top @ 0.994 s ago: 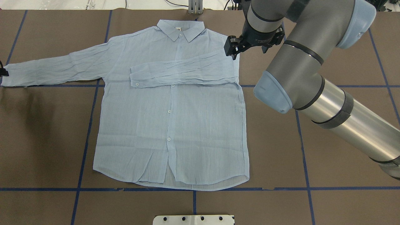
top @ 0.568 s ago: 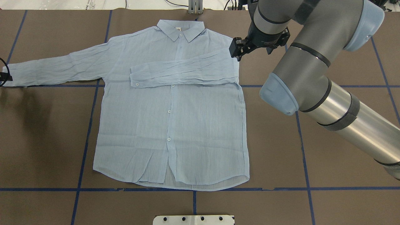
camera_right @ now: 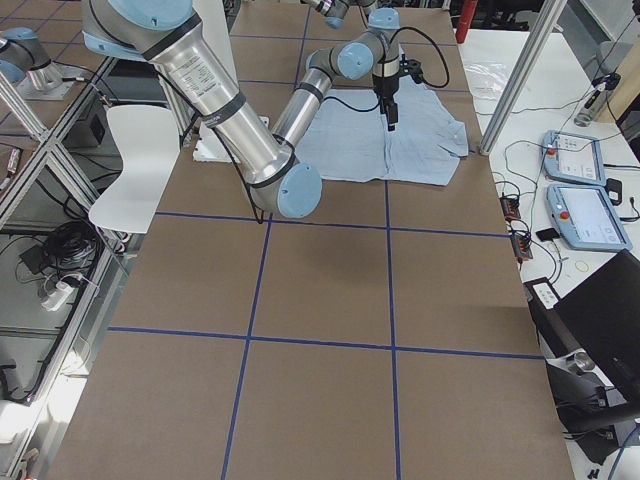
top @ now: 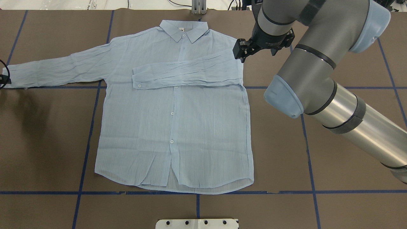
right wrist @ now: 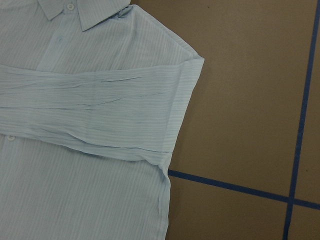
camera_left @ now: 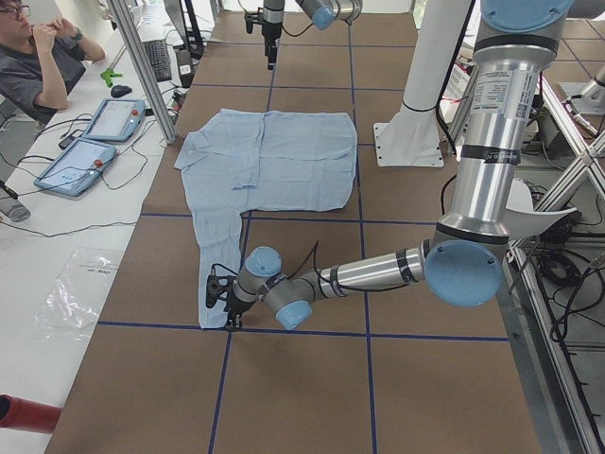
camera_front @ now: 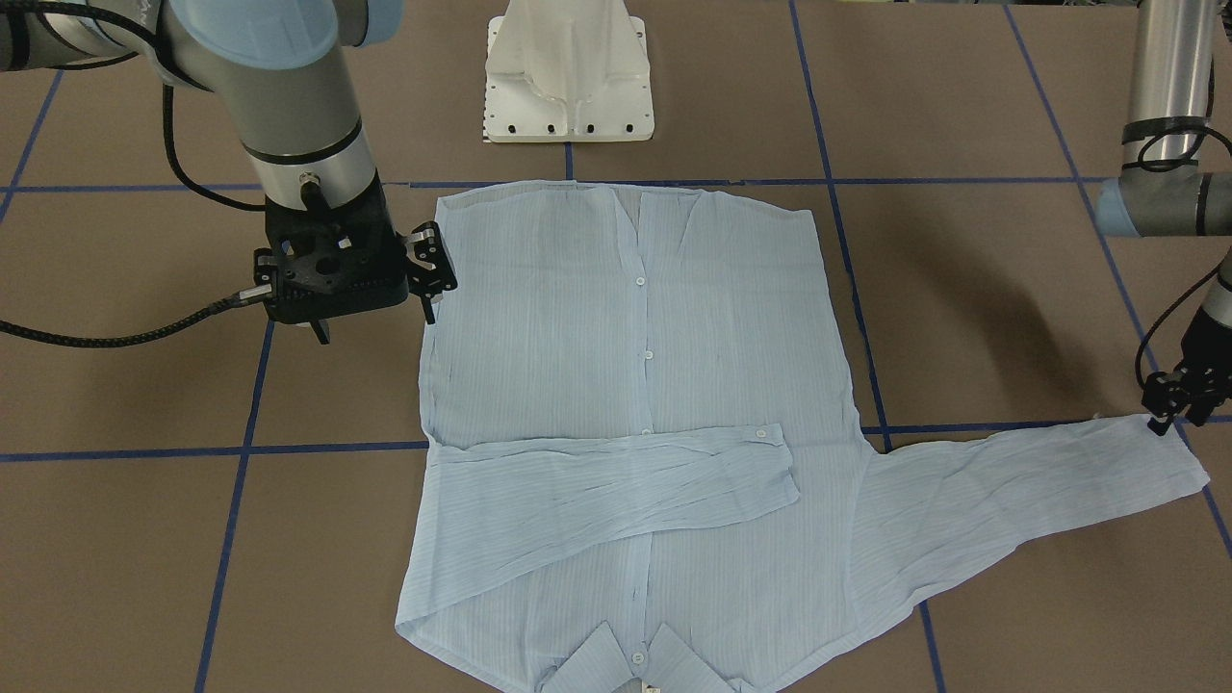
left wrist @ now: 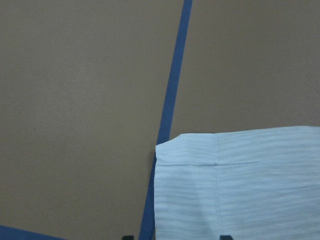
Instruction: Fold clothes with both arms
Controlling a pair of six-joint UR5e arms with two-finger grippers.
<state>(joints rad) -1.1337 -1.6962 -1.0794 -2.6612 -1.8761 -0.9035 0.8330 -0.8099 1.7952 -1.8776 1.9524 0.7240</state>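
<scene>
The right arm (top: 318,63) bends over the bench (top: 349,206), right fingers (camera_front: 430,277) spread at the shirt (top: 190,127) edge; left fingers (camera_front: 1162,402) are spread too, low over the sleeve cuff (left wrist: 235,150).

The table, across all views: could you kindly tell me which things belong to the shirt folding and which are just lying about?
Job: pale-blue shirt; left gripper, open at the outstretched sleeve's cuff; right gripper, open, on the folded-sleeve side.
Lying about: white pedestal base; two tablets on the side bench; clear plastic bag.
</scene>
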